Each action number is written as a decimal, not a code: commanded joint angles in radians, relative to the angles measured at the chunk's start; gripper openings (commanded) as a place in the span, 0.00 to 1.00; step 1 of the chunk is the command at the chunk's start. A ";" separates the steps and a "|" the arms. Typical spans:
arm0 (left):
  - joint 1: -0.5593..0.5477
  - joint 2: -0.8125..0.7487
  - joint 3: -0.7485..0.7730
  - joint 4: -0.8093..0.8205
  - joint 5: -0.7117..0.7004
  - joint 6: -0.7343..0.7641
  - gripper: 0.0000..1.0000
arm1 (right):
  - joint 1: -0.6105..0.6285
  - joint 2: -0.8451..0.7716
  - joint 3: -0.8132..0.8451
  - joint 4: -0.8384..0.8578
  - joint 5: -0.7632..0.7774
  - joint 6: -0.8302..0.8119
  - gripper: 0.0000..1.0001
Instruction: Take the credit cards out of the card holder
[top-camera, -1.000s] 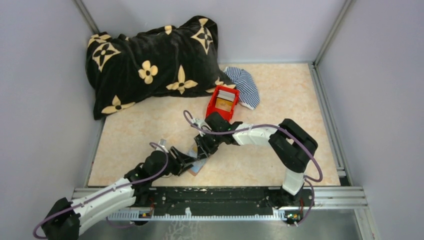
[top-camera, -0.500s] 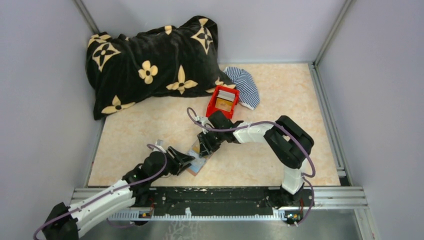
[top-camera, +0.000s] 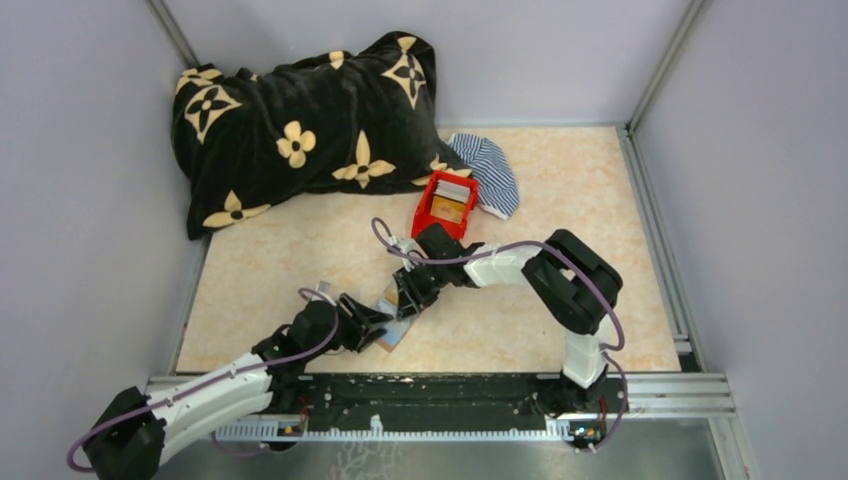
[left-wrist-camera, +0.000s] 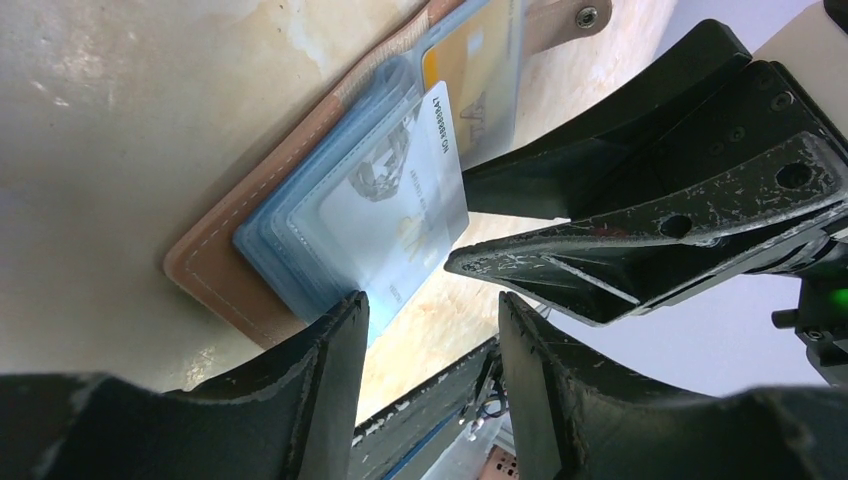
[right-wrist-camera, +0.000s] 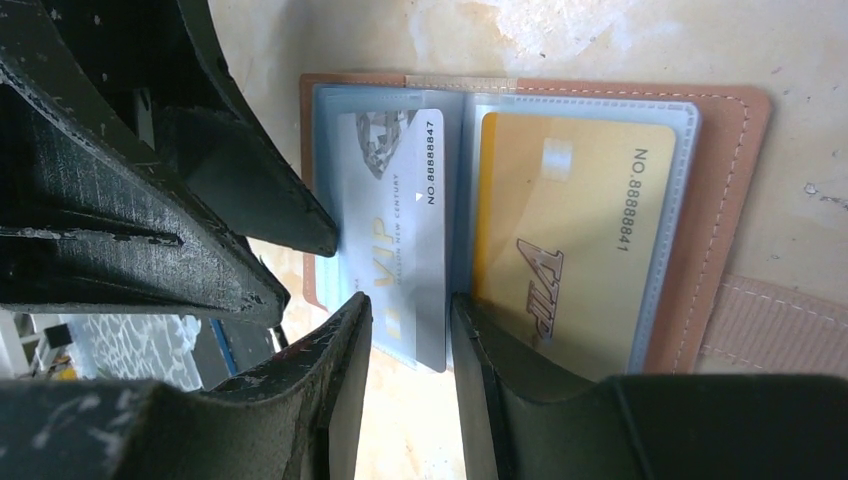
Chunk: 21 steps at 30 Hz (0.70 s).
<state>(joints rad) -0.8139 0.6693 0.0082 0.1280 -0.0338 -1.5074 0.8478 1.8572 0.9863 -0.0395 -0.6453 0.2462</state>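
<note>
Card holder (right-wrist-camera: 725, 180) of reddish-brown stitched leather lies spread open and flat on the beige marbled table (top-camera: 560, 200), near its front edge, with both tools meeting over it. The right gripper (right-wrist-camera: 410, 310) has its black, scuffed fingers partly apart. The free end of the pale blue card (right-wrist-camera: 395, 220) reaches into the gap between them. One finger covers a corner of that card, and the other sits at the fold beside the orange card (right-wrist-camera: 570, 230). Whether either pad presses on the card I cannot tell. The left gripper (left-wrist-camera: 430, 305) is also partly spread and holds nothing, with bare table showing between its fingers. One fingertip (left-wrist-camera: 345, 310) sits right at the lower edge of the card holder, beside the protruding corner of the pale blue card. In the right wrist view, a tip of the left gripper meets the outer edge of the clear sleeve. Both cards are thin, glossy rectangles printed with "VIP" and a number. Each sits in a clear, blue-tinted plastic sleeve. The pale blue one has slid partway out past the leather edge, while the orange one lies fully inside. A tan tab (left-wrist-camera: 570, 18) with a metal snap sticks out from the orange card's side. From above, the card holder lies between the two grippers, the left one on its near left and the right one on its far side.
</note>
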 joint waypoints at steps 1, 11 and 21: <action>-0.004 -0.013 -0.112 0.010 -0.022 -0.034 0.57 | 0.004 0.021 0.004 0.019 -0.014 -0.013 0.33; -0.004 -0.065 -0.117 -0.035 -0.031 -0.037 0.57 | 0.004 0.020 0.007 0.030 -0.014 0.000 0.00; -0.004 -0.106 -0.123 -0.078 -0.026 -0.043 0.57 | -0.010 0.014 -0.017 0.078 -0.039 0.041 0.30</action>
<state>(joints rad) -0.8139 0.5858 0.0082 0.0948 -0.0376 -1.5135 0.8474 1.8790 0.9813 -0.0135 -0.6746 0.2844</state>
